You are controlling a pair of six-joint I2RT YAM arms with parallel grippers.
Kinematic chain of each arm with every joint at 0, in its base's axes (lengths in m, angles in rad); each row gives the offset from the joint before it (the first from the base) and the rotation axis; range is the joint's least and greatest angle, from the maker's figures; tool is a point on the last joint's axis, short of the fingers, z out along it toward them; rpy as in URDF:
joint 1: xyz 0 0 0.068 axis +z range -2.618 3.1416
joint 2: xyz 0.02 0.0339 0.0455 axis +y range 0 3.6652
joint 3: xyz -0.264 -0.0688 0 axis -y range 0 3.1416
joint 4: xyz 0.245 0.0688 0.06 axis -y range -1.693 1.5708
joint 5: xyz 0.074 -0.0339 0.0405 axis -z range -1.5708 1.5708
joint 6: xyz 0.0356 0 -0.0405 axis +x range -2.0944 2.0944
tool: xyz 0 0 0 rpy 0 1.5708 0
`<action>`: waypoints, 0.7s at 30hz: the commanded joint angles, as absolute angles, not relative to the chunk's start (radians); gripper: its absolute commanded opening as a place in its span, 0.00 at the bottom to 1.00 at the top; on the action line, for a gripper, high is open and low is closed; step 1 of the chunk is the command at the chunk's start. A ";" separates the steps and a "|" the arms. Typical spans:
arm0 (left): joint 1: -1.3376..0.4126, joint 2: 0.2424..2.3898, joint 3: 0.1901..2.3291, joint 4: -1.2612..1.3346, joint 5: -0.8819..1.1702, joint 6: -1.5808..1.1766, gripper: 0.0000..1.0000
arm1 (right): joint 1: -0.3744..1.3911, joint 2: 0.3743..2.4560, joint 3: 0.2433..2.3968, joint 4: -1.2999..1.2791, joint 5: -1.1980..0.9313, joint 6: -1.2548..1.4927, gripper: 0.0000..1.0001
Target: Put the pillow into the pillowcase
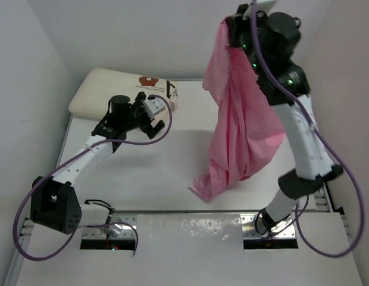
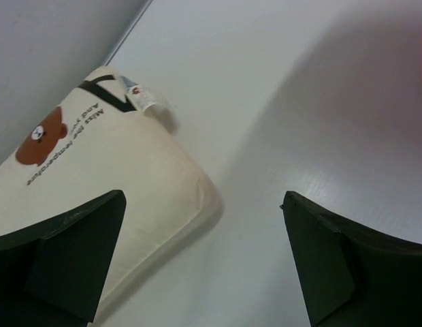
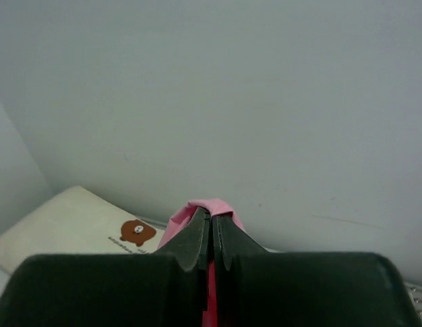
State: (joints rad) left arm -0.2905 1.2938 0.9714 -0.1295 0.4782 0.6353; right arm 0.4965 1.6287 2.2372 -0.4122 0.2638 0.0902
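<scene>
One pillow (image 1: pixel 122 89) is sitting jammed into the upper-left corner against the walls, leaving most of the white table (image 1: pixel 172 167) in the middle lying open. The left gripper (image 1: pixel 156 127) is hovering by the pillow's tagged end, jaws spread wide and gripping nothing. The right gripper (image 3: pixel 212 212) is pinching the top of the one pink pillowcase (image 1: pixel 241 131), which is hanging at upper right with its bottom end dragging on the table.

A lab test cell: bare white walls (image 1: pixel 30 71) box in a white table (image 1: pixel 172 167)
</scene>
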 commanded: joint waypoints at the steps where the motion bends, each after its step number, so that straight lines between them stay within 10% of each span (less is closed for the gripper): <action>1: -0.264 1.262 0.954 -0.025 0.423 0.588 1.00 | 0.456 1.811 2.384 -0.477 0.319 0.075 0.00; 10: -0.215 1.181 0.902 0.051 0.402 0.508 1.00 | 0.282 1.698 2.178 -0.008 0.187 0.341 0.00; 21: -0.164 1.175 0.893 0.101 0.387 0.442 1.00 | 0.644 1.609 1.787 -0.322 -0.237 0.017 0.03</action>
State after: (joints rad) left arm -0.1844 1.2041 0.8951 0.0429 0.3943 0.4751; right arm 0.6025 1.5692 1.9026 -0.1997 -0.0139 0.1242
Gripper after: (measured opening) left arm 0.996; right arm 0.022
